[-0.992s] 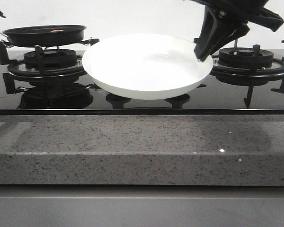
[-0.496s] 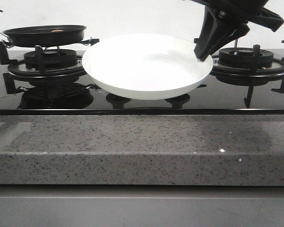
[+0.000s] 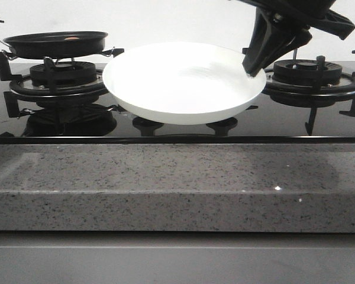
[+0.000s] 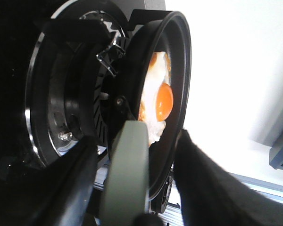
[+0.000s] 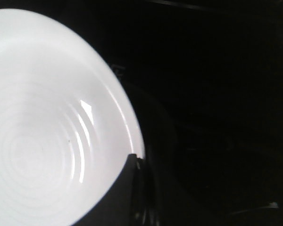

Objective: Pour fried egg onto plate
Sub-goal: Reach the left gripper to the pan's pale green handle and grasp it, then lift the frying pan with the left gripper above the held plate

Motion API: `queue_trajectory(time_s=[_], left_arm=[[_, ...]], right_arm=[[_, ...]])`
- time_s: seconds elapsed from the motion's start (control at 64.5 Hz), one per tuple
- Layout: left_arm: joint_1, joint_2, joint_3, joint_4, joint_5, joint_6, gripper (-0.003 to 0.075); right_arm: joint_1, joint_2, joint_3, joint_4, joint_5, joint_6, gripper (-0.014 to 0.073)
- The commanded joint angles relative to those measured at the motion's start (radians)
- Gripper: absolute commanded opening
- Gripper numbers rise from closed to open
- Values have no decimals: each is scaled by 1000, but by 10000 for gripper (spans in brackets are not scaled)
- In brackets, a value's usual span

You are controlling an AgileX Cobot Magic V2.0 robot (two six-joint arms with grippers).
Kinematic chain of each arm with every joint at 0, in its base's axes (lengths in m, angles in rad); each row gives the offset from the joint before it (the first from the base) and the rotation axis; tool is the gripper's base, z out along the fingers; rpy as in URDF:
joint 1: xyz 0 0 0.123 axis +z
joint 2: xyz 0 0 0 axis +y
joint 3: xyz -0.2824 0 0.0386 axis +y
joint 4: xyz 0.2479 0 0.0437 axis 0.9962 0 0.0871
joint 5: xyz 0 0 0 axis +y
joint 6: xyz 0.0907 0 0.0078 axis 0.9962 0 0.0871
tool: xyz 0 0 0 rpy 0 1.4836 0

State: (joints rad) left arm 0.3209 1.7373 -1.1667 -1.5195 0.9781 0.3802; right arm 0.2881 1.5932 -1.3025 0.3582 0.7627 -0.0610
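On the far left I see the round black frying pan (image 3: 56, 43) sitting on the left gas burner (image 3: 62, 74), and the pale fried egg with its orange yolk (image 4: 158, 104) lies inside it. My left tool (image 4: 134, 183) has its fingers on either side of the grey-green pan handle (image 4: 127, 174), ready, I judge, for lifting and tipping; whether it is clamped I cannot tell. At centre the wide glossy white plate (image 3: 183, 83) is held over the black glass stove surface (image 3: 165, 131), empty. My right tool (image 3: 254, 62) grips its right rim, presumably to present it for the pour. No writing or brand is readable.
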Motion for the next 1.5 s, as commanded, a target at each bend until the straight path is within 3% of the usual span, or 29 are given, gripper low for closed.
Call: queue_trajectory(time_s=[0.0,0.62,0.992,1.178,1.488], left_arm=[[3,-42,-30,-69,21,6,323],[3,-42,-30,-78,-31,6,318],[3,-42,-30,-95,7,6,72],[3,-42,-33,-154,64,54,-9],[3,-84,-37,-233,97,103,-19]], right_arm=[[-1,-36,-25,19,-43,-9,-67],[-1,-36,-25,19,-43,-9,-67],[-1,-36,-25,19,-43,-9,-67],[-1,-36,-25,19,-43,-9,-67],[-1,-36,-25,19,-43,-9,-67]])
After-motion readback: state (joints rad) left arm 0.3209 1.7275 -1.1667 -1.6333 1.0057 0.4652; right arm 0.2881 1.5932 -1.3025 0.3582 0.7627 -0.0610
